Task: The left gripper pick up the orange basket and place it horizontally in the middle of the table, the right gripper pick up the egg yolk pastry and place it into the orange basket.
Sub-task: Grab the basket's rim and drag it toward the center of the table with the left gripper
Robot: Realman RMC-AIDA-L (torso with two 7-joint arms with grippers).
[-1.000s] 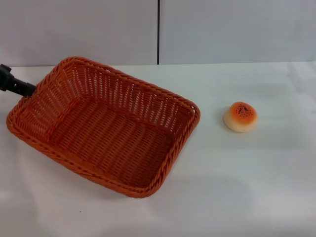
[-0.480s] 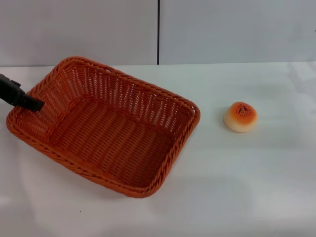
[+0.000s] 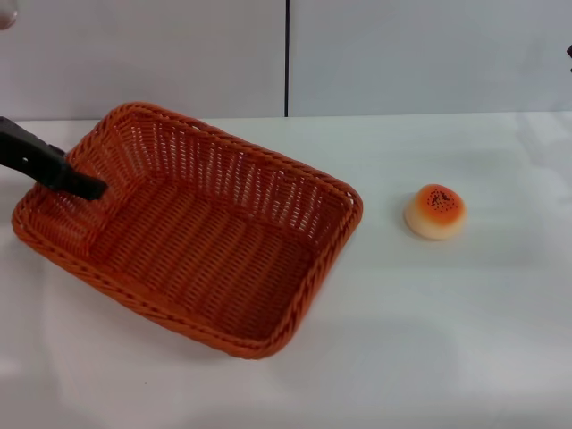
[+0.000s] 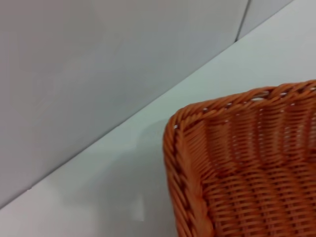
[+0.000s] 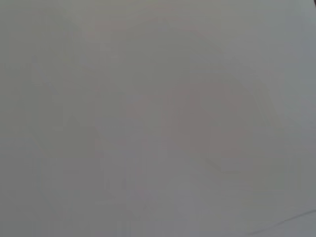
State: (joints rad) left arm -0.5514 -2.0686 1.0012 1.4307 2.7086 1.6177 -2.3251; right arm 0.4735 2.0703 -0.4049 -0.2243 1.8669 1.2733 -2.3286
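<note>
The orange basket [image 3: 261, 189] sits skewed on the white table [image 3: 429, 349], left of centre, with nothing inside it. My left gripper [image 3: 88, 186] reaches in from the left edge as a slim black shape, its tip over the basket's left short end, just inside the rim. In the left wrist view a corner of the orange basket [image 4: 247, 163] shows close up against the table and wall. The egg yolk pastry [image 3: 435, 212] lies alone on the table to the right of the basket. The right gripper is out of view, and the right wrist view shows only a plain grey surface.
A grey wall with a dark vertical seam [image 3: 286, 58] runs behind the table's far edge. Bare tabletop lies between the basket and the pastry and along the front.
My left gripper has moved to the right, from outside the basket's left rim to over its left end. Basket and pastry have stayed where they were.
</note>
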